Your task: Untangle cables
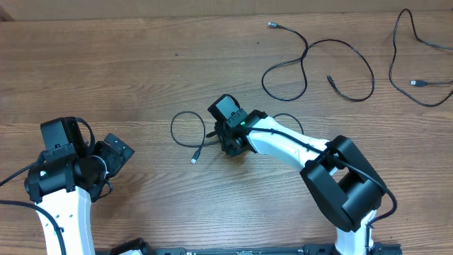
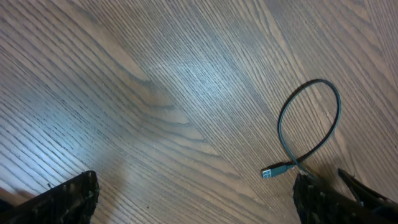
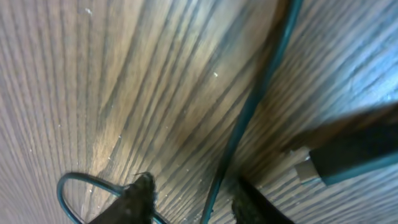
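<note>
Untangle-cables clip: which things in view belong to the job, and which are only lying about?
Job:
- centre cable, between the right gripper fingers
- looped cable at top middle
- far-right cable
- left gripper, open, holding nothing

Just there:
- wooden table
- thick arm wires

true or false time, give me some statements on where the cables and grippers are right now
1. The left gripper is open and holds nothing. True.
2. A strand of the middle cable runs between the fingers of the right gripper. True.
3. All cables lie in one heap. False: a second cable lies apart at the top middle and a third cable at the far right.
4. The table has a white cloth on it. False: it is bare wood.
</note>
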Controlling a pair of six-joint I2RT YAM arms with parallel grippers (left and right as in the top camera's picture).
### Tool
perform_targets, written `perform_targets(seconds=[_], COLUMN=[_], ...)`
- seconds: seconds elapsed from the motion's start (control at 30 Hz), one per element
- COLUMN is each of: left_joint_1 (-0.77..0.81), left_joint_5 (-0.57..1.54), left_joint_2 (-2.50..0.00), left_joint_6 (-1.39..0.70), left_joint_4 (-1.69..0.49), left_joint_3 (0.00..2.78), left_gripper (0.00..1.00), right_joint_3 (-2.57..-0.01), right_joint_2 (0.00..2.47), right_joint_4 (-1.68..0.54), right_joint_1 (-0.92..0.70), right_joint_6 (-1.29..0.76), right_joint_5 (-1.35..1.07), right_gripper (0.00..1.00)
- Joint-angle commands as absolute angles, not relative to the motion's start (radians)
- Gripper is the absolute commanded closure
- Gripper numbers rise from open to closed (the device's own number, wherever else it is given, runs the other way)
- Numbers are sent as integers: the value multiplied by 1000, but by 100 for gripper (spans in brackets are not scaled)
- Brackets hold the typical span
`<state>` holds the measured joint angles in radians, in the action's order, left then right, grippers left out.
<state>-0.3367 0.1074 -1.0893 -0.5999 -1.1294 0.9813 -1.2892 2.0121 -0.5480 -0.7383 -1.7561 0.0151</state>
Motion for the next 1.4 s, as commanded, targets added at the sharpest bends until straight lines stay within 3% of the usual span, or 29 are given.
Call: perform_targets(seconds=[0.0,0.23,0.67,1.0,1.37], left_joint_1=[-342,-342,-342,-342,-342], left_joint_5=[97,97,97,97,97], left_joint_2=[-1086,-1086,-1086,-1086,-1086], left_joint_6=[-609,-609,-609,-609,-609], left_joint_4=[-1129,-1129,-1129,-1128,-1129], left_joint_3=[973,973,973,973,973], left_gripper=[0,0,0,1,1], right_joint_3=[-1270,-1270,-1272,-1321,-1324], right_joint_2=[2108,2119,2097,1903,1661], right_joint_4=[-596,-643,-762,-896,-931], right_joint_1=[-768,-767,-637,-520,-451], right_joint_6=[-1768,-1641,-1195,-905,-775], right_joint_5=[-20,43,68,163,335], right_gripper=[69,96,96,96,96])
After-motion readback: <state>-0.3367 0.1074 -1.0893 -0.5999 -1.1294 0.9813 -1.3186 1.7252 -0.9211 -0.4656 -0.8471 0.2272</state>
